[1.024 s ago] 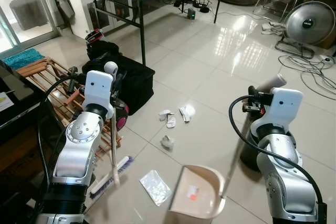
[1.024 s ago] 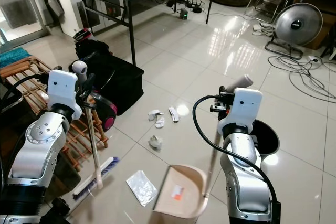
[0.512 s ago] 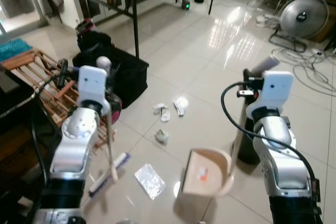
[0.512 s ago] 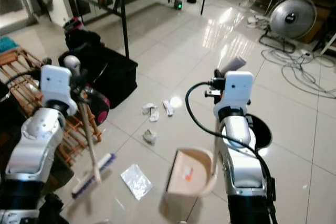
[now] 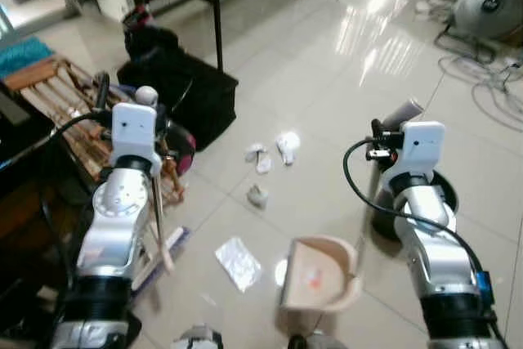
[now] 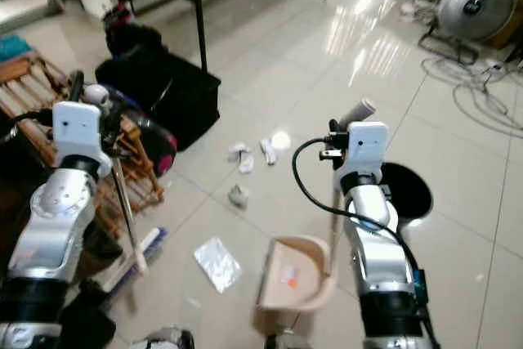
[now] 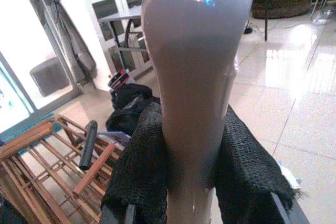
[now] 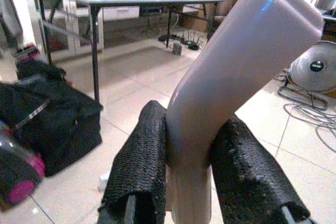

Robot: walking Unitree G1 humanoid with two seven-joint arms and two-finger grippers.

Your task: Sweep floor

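Observation:
My left gripper (image 7: 190,177) is shut on the pale handle of a broom (image 5: 146,94), near its rounded top. The broom's head (image 5: 167,249) rests on the tiles by my left side. My right gripper (image 8: 191,177) is shut on the bent grey handle (image 5: 400,112) of a beige dustpan (image 5: 317,274). The dustpan sits on the floor in front of me. A silver foil packet (image 5: 238,264) lies between broom head and dustpan. Crumpled white paper scraps (image 5: 258,195) (image 5: 288,146) lie farther out on the tiles.
A black bag (image 5: 192,104) and a wooden rack (image 5: 65,112) stand close on my left. A black round bin (image 6: 406,190) sits by my right arm. A table leg (image 5: 216,6) stands beyond the bag. A fan (image 5: 490,2) and cables (image 5: 498,96) are at the far right.
The whole view has shifted as the camera moved. Both grippers keep their hold on the broom and the dustpan handle. The litter lies as before.

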